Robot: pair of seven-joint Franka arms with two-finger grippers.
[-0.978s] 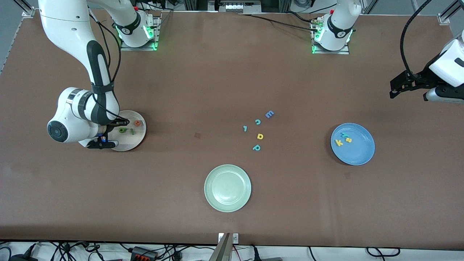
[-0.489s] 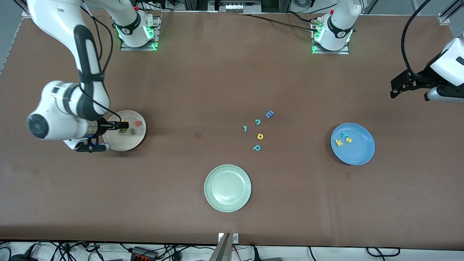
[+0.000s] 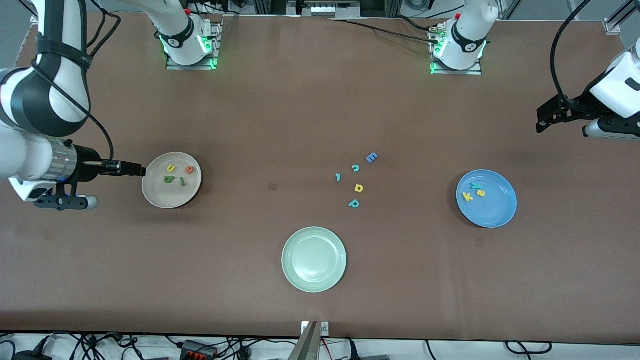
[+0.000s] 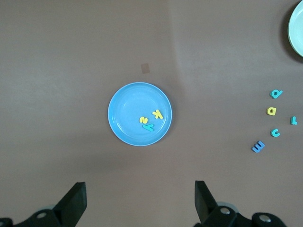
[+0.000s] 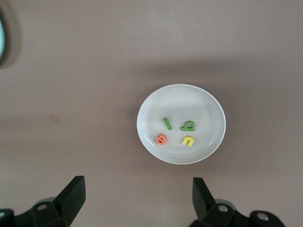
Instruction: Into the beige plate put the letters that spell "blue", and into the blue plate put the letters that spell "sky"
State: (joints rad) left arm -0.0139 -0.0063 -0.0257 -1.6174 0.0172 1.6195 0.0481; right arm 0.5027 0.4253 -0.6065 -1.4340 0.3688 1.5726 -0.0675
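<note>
The beige plate (image 3: pixel 170 197) holds the green b (image 3: pixel 168 179), green l (image 3: pixel 183 181), yellow u (image 3: pixel 171 168) and orange e (image 3: pixel 189 170). The right wrist view shows this plate (image 5: pixel 180 99) with the same letters. My right gripper (image 3: pixel 140 171) hangs open and empty over the table just off the plate's rim, toward the right arm's end. The blue plate (image 3: pixel 492 212) carries the yellow k (image 3: pixel 468 197), yellow s (image 3: pixel 480 193) and teal y (image 3: pixel 476 186). My left gripper (image 3: pixel 542 122) waits open and empty, high over the left arm's end. Its wrist view looks down on the blue plate (image 4: pixel 128 106).
A pale green plate (image 3: pixel 314 259) sits nearest the front camera, mid-table. Loose letters lie between the plates: a blue E (image 3: pixel 371 158), a teal c (image 3: pixel 355 168), a small teal letter (image 3: pixel 338 177), a yellow round-bowled letter (image 3: pixel 358 188) and a teal p (image 3: pixel 354 203).
My right gripper opened over the beige plate, leaving the yellow u in it. It then rose and drew back toward the right arm's end. The left arm stayed put.
</note>
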